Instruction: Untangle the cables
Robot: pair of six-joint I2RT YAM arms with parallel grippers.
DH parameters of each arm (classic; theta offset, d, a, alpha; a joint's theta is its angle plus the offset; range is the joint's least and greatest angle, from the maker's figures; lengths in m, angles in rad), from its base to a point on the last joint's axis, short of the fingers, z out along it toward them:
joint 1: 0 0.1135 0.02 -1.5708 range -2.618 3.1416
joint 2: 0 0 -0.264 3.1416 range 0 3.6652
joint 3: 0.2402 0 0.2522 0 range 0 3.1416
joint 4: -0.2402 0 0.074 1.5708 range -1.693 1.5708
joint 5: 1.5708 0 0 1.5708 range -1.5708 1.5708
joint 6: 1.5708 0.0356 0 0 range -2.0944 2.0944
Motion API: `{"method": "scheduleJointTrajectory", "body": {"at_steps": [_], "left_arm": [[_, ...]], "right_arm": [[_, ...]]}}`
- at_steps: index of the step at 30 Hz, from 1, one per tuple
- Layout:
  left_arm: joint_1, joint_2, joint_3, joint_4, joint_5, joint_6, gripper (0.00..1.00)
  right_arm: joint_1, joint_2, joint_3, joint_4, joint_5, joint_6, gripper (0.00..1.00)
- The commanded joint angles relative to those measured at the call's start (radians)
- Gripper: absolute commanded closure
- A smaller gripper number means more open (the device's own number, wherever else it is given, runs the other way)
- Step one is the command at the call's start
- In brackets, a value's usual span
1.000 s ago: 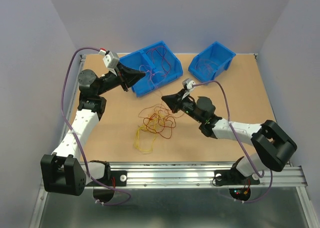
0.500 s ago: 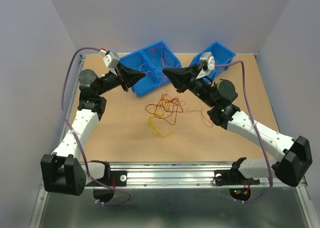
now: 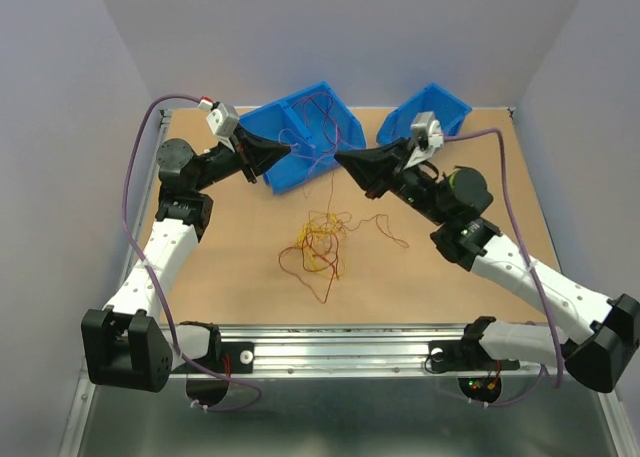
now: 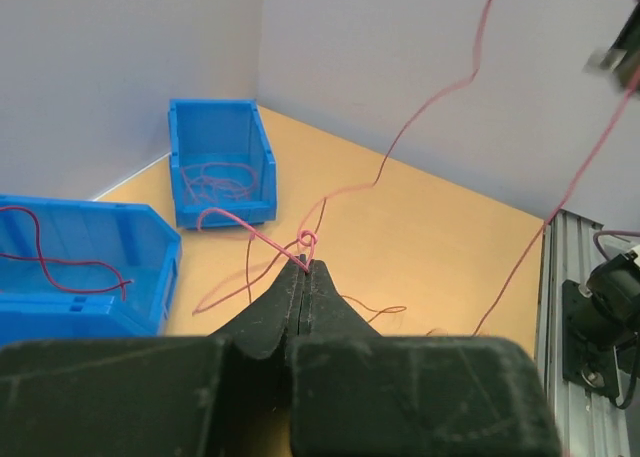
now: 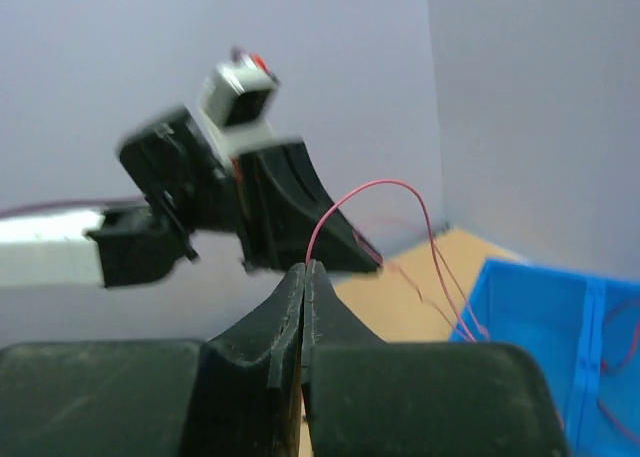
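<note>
Jaws on both arms are pressed together: the left gripper (image 4: 305,267) is pinching a thin pinkish-red wire (image 4: 400,147) right at a little kink, and the right gripper (image 5: 305,269) has a pinkish-red strand nipped at its tips too. Looks to me like the same strand running between them up in the air, but I can't trace it all the way. Below and between the two tips, the loose tangle of red, yellow and orange wires (image 3: 315,245) lies on the wooden table (image 3: 220,267). This stuff should weigh next to nothing and flop everywhere, springy enough to hold its loops, and thin enough to slip out of a loose pinch, so I'd say grab a free end or an outer loop, not the knotted middle. As for containers, the large blue plastic bin (image 4: 150,277) just beside the left tip has a dark red wire (image 4: 60,262) in it, and the small blue plastic bin (image 4: 258,157) further back holds a loose pinkish coil (image 4: 215,182).
</note>
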Motion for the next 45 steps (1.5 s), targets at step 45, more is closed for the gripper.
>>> {"method": "scheduleJointTrajectory", "body": {"at_steps": [45], "left_arm": [[-0.071,0.089,0.043,-0.058,-0.118,0.122,1.00]], "right_arm": [[0.010,0.273,-0.051,0.108,0.116,-0.215,0.99]]}}
